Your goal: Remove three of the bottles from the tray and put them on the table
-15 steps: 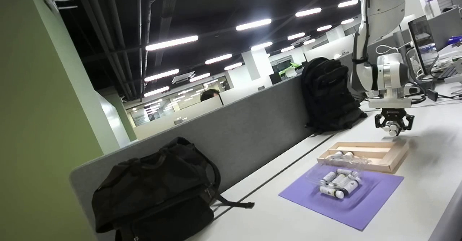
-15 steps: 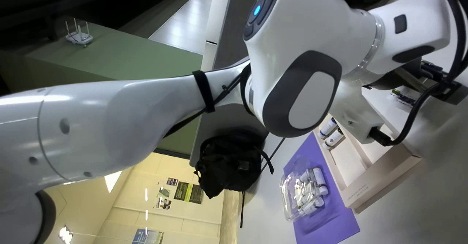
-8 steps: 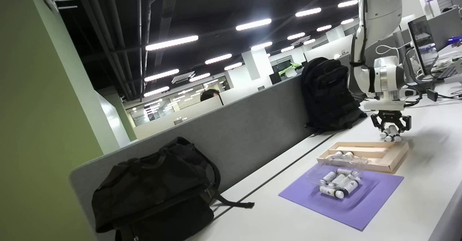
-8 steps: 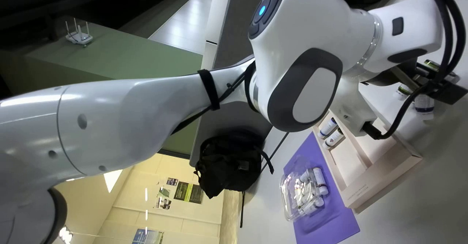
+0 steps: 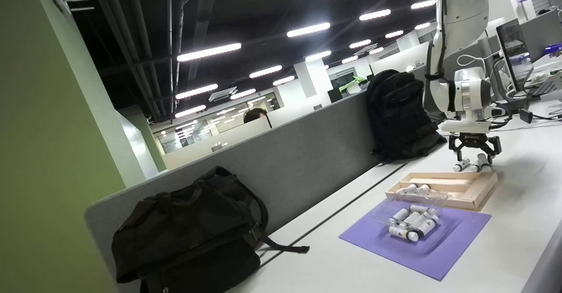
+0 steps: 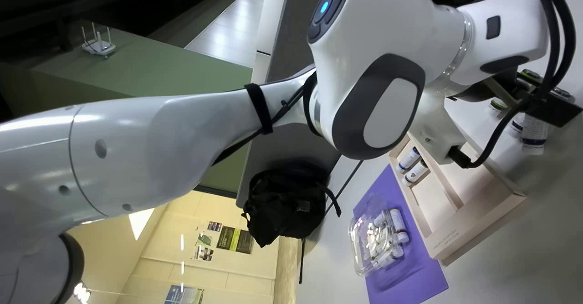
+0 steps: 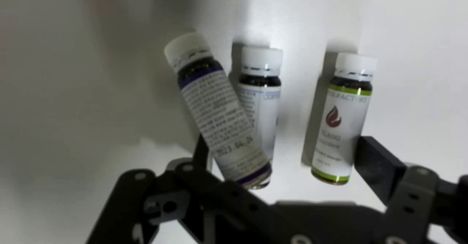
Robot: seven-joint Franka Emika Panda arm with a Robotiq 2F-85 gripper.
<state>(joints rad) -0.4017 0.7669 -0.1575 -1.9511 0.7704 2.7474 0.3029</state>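
Observation:
Three small white-capped bottles are between the spread fingers of my open gripper (image 7: pixel 287 156). In the wrist view, a green-banded bottle (image 7: pixel 342 123) lies on the table (image 5: pixel 333 269) by the right finger. A pale-labelled bottle (image 7: pixel 265 105) lies left of it. Over that one leans a tilted purple-banded bottle (image 7: pixel 223 119), its lower end by the left finger; whether it touches the finger I cannot tell. In both exterior views the gripper (image 5: pixel 475 157) is low, just beyond the wooden tray (image 5: pixel 477 198). Two bottles, a blue-banded bottle (image 6: pixel 408 159) and its neighbour (image 6: pixel 415 172), lie in one tray compartment.
In front of the tray is a purple mat (image 5: pixel 461 240) carrying a clear plastic container (image 6: pixel 357 249) and several more bottles (image 5: pixel 426 228). Black backpacks (image 5: pixel 189 236) stand against the grey divider (image 5: pixel 316 152). A monitor (image 5: pixel 513 53) is behind the arm.
My gripper has stayed low over the table and its fingers have spread. The bottles it held bunched together are let go and have come apart, one away from the others.

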